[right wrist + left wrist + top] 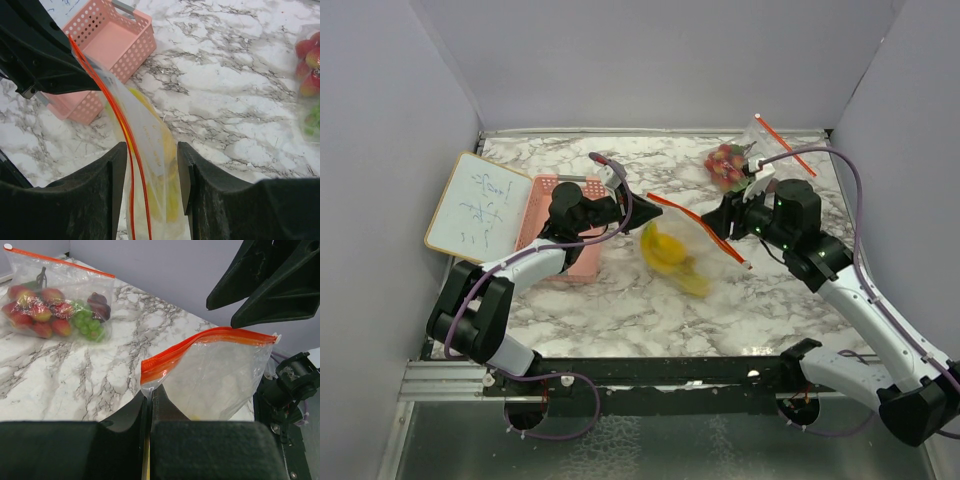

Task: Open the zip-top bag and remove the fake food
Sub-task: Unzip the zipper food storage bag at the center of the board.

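Holding the bag (705, 232) slung between both arms, you have got it open: the orange zip's two strips stand apart toward the right end in the right wrist view. Your left gripper (150, 396) is clamped tight on the left end of the zip. Your right gripper (151, 150) stands half-wide astride the other end with film between its fingers, and I cannot tell whether the pads touch it. The yellow food (667, 250) is all inside, sagging low over mid-table. Whether the bag's belly rests on the marble (620, 310) I cannot tell. So the unzipping is done and the emptying is left. A second bag (728, 165), with red and green pieces inside, lies shut at the back right.

For room, the basket (582, 262) sits just beside your left arm, with the whiteboard (470, 205) beyond it by the left wall. Bare marble lies in front of the bag toward the bases, and between the two bags. The right wall is near your right arm, so I would not pull outward.
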Robot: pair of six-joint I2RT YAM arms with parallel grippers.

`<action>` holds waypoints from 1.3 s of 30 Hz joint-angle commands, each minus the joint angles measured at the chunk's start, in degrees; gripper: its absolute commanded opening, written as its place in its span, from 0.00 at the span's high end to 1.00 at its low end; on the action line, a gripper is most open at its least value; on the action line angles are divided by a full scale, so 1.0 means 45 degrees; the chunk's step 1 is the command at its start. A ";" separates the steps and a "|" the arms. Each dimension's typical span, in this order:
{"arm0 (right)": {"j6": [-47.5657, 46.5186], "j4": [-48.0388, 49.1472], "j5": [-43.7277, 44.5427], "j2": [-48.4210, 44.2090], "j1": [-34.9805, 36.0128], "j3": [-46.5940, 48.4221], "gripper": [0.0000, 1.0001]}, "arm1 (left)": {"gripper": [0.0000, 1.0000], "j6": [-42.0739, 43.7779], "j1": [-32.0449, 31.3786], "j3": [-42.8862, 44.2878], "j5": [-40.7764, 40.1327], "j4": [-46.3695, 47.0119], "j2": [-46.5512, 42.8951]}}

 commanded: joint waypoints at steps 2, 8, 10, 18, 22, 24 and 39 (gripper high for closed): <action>-0.0256 0.0291 -0.0590 -0.0340 0.0065 -0.0262 0.55 | 1.00 0.0250 -0.0060 0.0079 0.0276 0.0074 -0.0439; -0.0355 0.0262 -0.0482 -0.0198 0.0069 -0.0715 0.55 | 1.00 0.0190 -0.0066 0.0211 0.0303 0.0064 -0.0450; -0.0312 0.0275 -0.0418 -0.0208 0.0064 -0.0795 0.55 | 1.00 0.0210 -0.0082 0.0165 0.0290 0.0064 -0.0491; -0.0222 0.0220 -0.0010 -0.0459 0.0068 -0.0231 0.55 | 1.00 0.0241 -0.0079 0.0053 0.0332 0.0059 -0.0497; -0.0247 -0.0382 0.0532 -0.0064 0.0069 0.0464 0.55 | 1.00 0.0200 -0.0077 -0.0035 0.0378 0.0187 -0.0502; -0.0179 -0.0261 0.0356 0.0041 0.0070 0.0484 0.55 | 1.00 0.0192 -0.0077 -0.0019 0.0416 0.0152 -0.0505; -0.0184 0.0149 0.0003 -0.0144 0.0069 -0.0552 0.54 | 1.00 0.0261 -0.0077 0.0027 0.0551 0.0024 -0.0595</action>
